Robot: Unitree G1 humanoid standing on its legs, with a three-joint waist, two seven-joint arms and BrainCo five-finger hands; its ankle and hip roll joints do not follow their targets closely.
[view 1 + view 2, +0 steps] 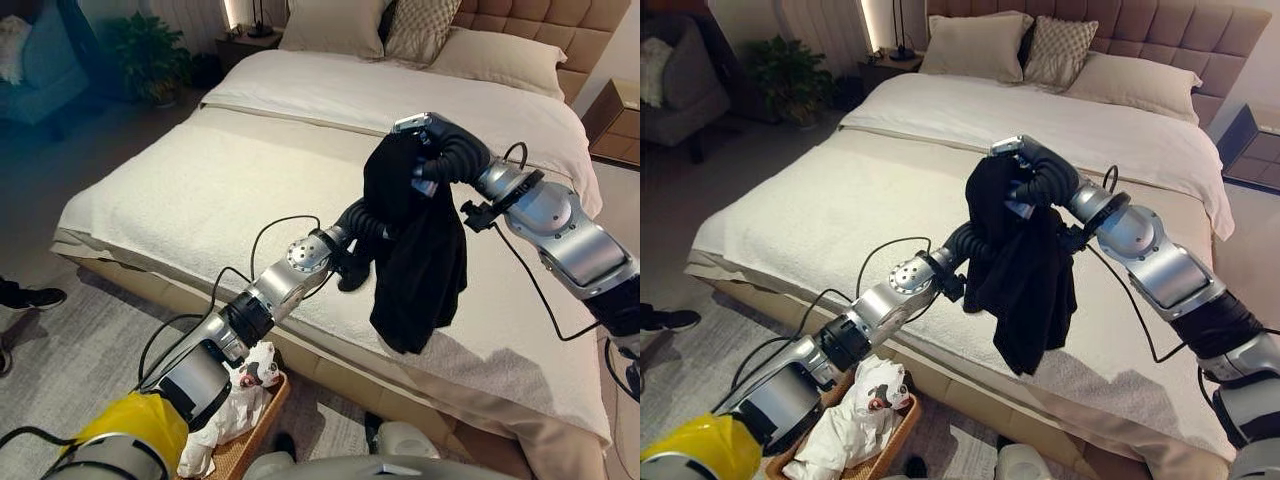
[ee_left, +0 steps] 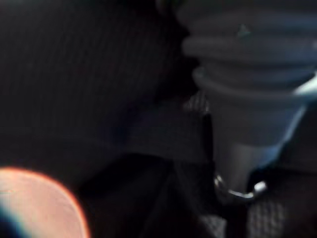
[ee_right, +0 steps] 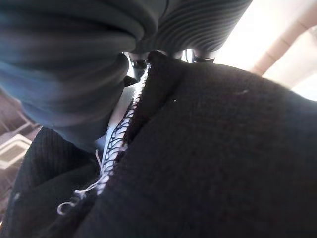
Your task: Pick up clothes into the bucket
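Mid-frame over the bed, the black garment hangs from the right hand, the left hand's fingers hidden in cloth; next, carry it to the lower-left basket.

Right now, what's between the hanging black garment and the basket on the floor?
In the right eye view, the left arm's forearm spans from the black garment down toward the basket; behind it lies the bed's edge.

A home bedroom: a wide bed with pillows, a tufted headboard, a nightstand, an armchair and a potted plant.
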